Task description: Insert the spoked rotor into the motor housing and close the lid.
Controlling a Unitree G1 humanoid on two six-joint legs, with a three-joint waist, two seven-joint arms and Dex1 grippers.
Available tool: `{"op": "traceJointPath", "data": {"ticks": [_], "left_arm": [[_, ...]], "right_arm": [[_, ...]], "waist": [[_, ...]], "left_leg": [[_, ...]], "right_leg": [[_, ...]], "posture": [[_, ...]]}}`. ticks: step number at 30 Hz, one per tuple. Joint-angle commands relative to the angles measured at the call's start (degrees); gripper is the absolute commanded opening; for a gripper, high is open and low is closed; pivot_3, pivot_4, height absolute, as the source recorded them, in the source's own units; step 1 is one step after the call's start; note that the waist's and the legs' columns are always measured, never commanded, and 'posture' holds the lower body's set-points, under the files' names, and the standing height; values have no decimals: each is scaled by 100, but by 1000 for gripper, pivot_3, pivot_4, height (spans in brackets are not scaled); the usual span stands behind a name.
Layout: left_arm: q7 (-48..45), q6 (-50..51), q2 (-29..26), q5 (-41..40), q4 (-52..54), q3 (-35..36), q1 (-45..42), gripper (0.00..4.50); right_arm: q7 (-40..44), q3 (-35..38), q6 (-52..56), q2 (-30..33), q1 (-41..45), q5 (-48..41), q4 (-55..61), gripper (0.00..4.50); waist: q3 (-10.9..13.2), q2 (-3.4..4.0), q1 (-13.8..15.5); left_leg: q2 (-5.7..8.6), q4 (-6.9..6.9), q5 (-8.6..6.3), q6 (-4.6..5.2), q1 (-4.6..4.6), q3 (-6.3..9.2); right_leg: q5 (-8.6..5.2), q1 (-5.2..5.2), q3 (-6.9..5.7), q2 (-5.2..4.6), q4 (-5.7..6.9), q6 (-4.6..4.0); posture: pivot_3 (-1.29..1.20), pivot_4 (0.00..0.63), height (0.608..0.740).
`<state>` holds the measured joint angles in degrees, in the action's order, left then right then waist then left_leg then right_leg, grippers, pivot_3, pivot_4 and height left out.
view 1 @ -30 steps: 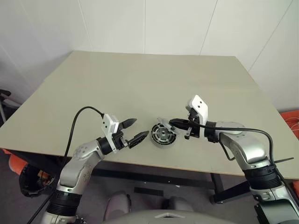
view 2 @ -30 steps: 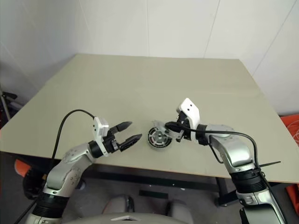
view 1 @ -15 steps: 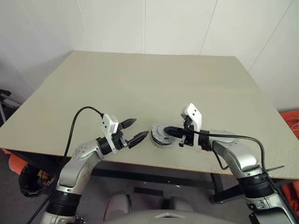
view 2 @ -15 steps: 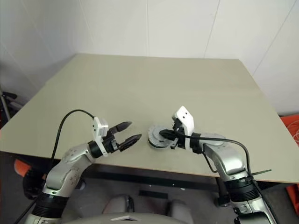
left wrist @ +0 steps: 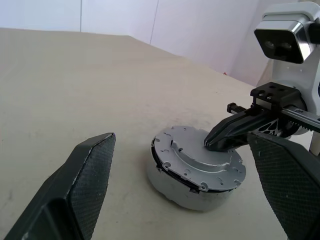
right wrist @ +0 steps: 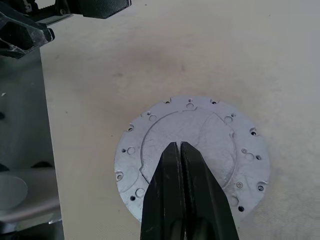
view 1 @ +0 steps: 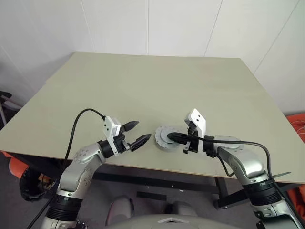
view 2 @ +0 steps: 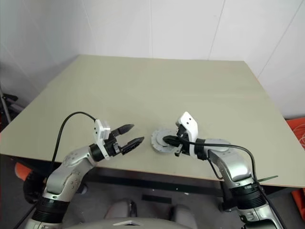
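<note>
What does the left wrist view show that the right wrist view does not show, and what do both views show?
Left wrist view: the side of the motor housing under the lid, which sits slightly askew with a dark gap at its edge. Right wrist view: the lid's whole top face with its ring of small holes. Both: the shut right gripper on the lid, the open left gripper, and the table.

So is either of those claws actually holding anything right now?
No. The left gripper hangs open beside the motor housing. The right gripper is shut with nothing between its fingers, its tips resting on top of the lid.
</note>
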<state>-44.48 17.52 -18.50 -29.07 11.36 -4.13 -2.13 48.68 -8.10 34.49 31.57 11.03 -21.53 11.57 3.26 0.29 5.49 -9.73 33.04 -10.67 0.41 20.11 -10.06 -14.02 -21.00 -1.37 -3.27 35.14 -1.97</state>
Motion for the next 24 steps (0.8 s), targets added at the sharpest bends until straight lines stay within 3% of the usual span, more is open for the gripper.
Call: {"op": "traceJointPath", "data": {"ticks": [1,4,15,24], "left_arm": [[4,-41,-11,-32,141,83,-104,4500],[-23,-69,-10,-29,103,90,-100,4500],[-101,-120,-61,-41,132,147,-16,4500],[-74,-79,-57,-31,41,173,-165,4500]], "right_arm": [[186,440,172,155,357,-465,511,48],[303,498,158,240,478,-558,549,639],[700,-19,-457,236,651,-59,-129,4476],[1238,-396,-1582,183,1017,502,-1149,4493]], "waist": [[0,0,-5],[0,0,-4],[0,-1,-3],[0,-1,-7]], "left_leg": [[0,0,0,0,1,0],[-3,-2,0,0,-2,0],[-2,-4,-8,13,7,-1],[-2,-2,-8,13,6,-2]], "right_leg": [[0,0,0,0,0,0],[0,-2,0,2,0,0],[2,-3,-4,1,-9,-2],[9,-2,-4,0,-8,-16]], "posture": [[0,0,740],[0,0,740],[0,0,740],[0,0,740]]}}
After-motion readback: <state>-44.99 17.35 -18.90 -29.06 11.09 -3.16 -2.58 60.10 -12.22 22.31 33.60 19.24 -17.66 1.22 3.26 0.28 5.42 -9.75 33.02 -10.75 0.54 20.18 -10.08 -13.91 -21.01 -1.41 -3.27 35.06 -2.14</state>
